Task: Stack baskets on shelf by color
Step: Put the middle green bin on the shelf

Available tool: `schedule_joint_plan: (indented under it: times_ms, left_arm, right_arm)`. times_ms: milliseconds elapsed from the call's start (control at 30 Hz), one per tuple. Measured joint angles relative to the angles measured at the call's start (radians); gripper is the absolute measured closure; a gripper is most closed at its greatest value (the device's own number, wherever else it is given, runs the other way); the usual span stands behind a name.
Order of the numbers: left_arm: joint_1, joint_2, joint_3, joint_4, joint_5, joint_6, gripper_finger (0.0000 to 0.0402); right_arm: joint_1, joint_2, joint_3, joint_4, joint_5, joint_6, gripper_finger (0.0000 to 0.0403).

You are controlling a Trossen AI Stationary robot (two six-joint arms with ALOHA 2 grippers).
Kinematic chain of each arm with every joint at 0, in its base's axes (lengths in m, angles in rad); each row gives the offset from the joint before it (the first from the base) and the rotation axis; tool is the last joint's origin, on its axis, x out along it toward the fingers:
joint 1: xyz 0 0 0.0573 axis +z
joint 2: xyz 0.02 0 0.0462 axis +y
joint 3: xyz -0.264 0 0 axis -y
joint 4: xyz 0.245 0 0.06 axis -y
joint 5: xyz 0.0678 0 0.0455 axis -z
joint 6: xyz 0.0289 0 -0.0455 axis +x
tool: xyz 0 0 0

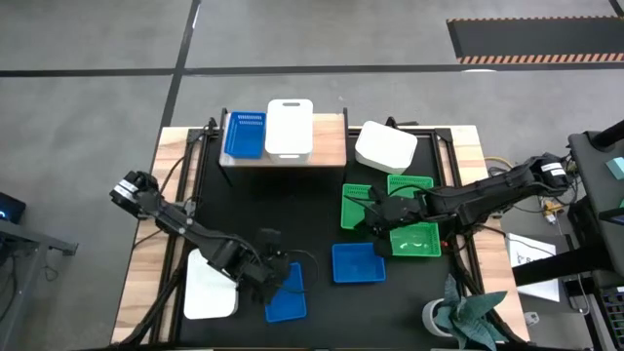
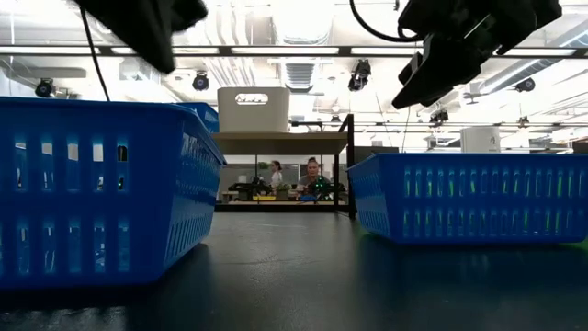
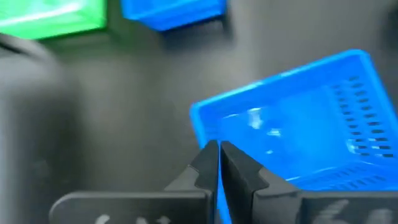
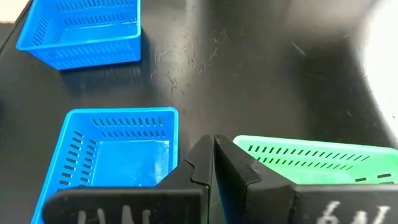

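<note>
A large indoor hall with a grey floor surrounds a black tabletop [image 1: 312,210] set on a wooden frame. Seen level across the table, the far background holds ceiling lights, racks and two people standing well beyond the shelf.

The shelf [image 1: 331,146], a light wood top on dark legs, stands at the far middle of the table. On it sit a blue basket [image 1: 245,135] on the left and a white basket [image 1: 290,128] just beside it to the right; the right end of the top is bare. Another white basket [image 1: 385,147] lies on the table just right of the shelf, tilted. A third white basket [image 1: 209,286] lies at the near left.

Three green baskets lie right of centre: one [image 1: 358,206] at the left, one [image 1: 410,184] farther back, one [image 1: 416,240] nearer. A blue basket [image 1: 358,262] sits near the middle, just in front of the green ones, and another blue basket [image 1: 286,293] lies at the near left, beside the white one.

The left gripper [image 1: 276,270] hangs over the far edge of that near-left blue basket, fingers pressed together with nothing between them. The right gripper [image 1: 376,214] hangs over the green baskets, likewise closed and holding nothing
</note>
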Motion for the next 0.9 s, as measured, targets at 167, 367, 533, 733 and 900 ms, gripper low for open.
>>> schedule_joint_plan:
  times_ms: [167,367,533,733,900]
  left_arm:
    - [-0.001,0.000,-0.084,0.108,0.056,0.000,0.0401]
    - [0.000,-0.006,-0.106,0.136,-0.003,0.055,0.0401]
    - [0.001,-0.050,-0.114,0.180,-0.061,0.185,0.0401]
    - [0.006,-0.172,-0.163,0.283,-0.128,0.354,0.0401]
    - [0.006,-0.311,-0.271,0.466,-0.191,0.503,0.0401]
  right_arm:
    - [0.000,0.013,0.023,-0.006,0.002,0.025,0.0391]
    - [0.000,0.021,0.069,-0.067,0.032,0.070,0.0341]
    - [0.000,0.066,0.118,-0.174,0.104,0.092,0.0280]
    - [0.000,0.169,0.210,-0.324,0.107,0.111,0.0236]
    - [0.000,0.251,0.274,-0.431,0.107,0.103,0.0230]
